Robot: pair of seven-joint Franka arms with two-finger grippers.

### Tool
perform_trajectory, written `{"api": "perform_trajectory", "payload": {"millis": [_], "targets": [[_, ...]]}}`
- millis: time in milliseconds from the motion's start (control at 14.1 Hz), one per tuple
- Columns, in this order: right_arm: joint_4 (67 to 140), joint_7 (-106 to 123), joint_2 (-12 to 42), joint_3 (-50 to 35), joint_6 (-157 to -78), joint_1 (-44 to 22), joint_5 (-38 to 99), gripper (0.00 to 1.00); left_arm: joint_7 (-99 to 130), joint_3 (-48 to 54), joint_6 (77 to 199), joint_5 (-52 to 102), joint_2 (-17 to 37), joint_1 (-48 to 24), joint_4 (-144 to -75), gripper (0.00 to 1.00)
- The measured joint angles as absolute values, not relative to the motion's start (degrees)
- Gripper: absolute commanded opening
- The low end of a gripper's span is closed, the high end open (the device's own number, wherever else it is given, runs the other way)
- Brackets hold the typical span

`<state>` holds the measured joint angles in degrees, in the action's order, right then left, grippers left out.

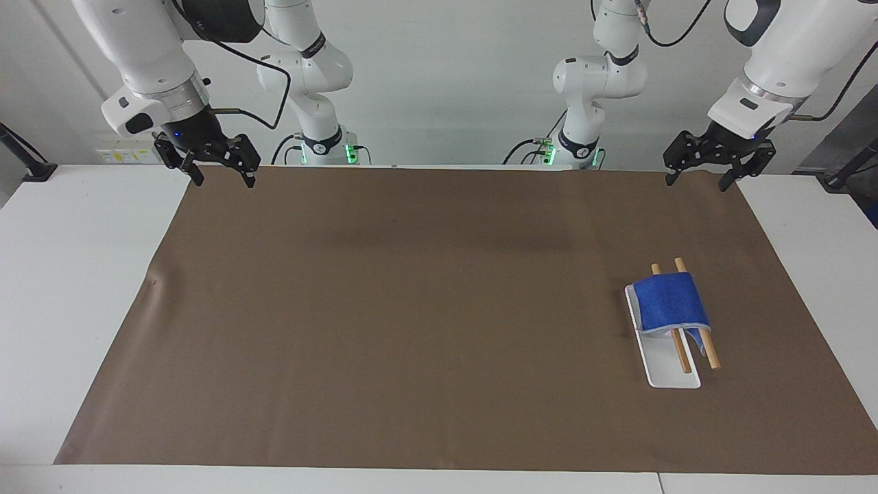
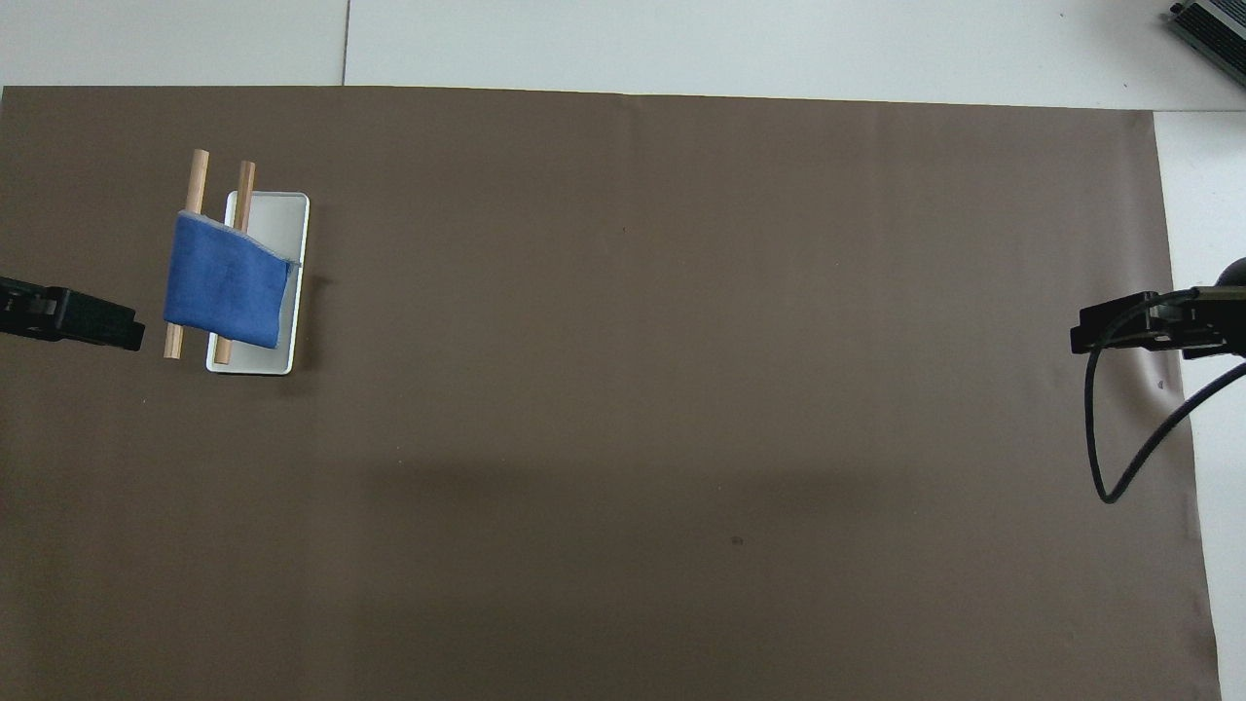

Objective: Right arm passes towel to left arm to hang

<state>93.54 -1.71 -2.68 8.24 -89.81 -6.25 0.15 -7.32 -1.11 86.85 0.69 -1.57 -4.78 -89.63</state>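
Note:
The blue towel (image 1: 669,303) hangs draped over the two wooden bars of the white rack (image 1: 671,370), toward the left arm's end of the table; it also shows in the overhead view (image 2: 226,292), with the rack (image 2: 277,216) under it. My left gripper (image 1: 698,178) is open and empty, raised over the brown mat's corner near its base. Only its tip (image 2: 73,321) shows from above. My right gripper (image 1: 223,177) is open and empty, raised over the mat's other near corner; its tip (image 2: 1119,326) shows from above.
A brown mat (image 1: 411,309) covers most of the white table (image 1: 75,274). A black cable (image 2: 1119,438) loops down from the right arm's wrist over the mat's edge.

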Motion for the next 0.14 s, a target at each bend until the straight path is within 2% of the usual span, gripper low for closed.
{"api": "perform_trajectory", "payload": {"millis": [142], "targets": [[93.55,-1.71,-2.72,8.24,-89.81,-6.25,0.15,1.0,-6.84,-1.01,86.85,0.62,-1.59,-4.8,-89.63,1.0]]}}
